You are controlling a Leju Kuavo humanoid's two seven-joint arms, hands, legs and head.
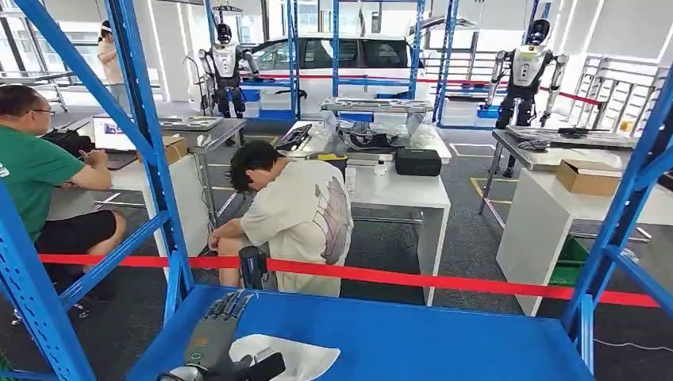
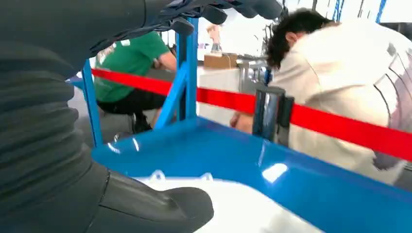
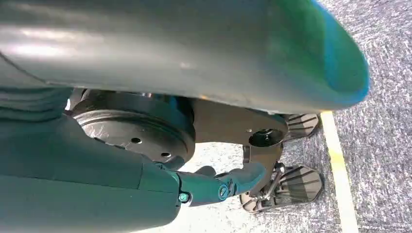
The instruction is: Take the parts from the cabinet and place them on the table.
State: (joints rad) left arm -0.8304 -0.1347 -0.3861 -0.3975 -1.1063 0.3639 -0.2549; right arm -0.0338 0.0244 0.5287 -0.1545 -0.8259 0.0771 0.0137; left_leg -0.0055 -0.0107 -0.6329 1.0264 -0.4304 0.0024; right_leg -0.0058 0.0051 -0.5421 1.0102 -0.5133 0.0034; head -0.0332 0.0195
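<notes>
Fingers (image 1: 228,305) of your left hand (image 1: 213,337) lie stretched forward and close together over the blue shelf (image 1: 413,337), holding nothing. You see the white part (image 1: 298,357) flat on that shelf, just beside the hand on its thumb side; the thumb (image 1: 266,367) reaches across the part's near edge, though you cannot tell whether it touches. From the left wrist, the part (image 2: 228,201) sits right under the thumb (image 2: 160,206).

Your right hand (image 3: 214,187) hangs over grey carpet (image 3: 379,73) by a yellow line (image 3: 337,165); you cannot tell whether it is spread or curled.

Beyond the shelf's far edge a red belt (image 1: 444,279) runs across, fixed to a dark post (image 1: 251,267). Behind it a person in white (image 1: 298,218) crouches and a person in green (image 1: 36,171) sits by a laptop (image 1: 111,133). A white worktop (image 1: 397,190) carries a black case (image 1: 418,162).
</notes>
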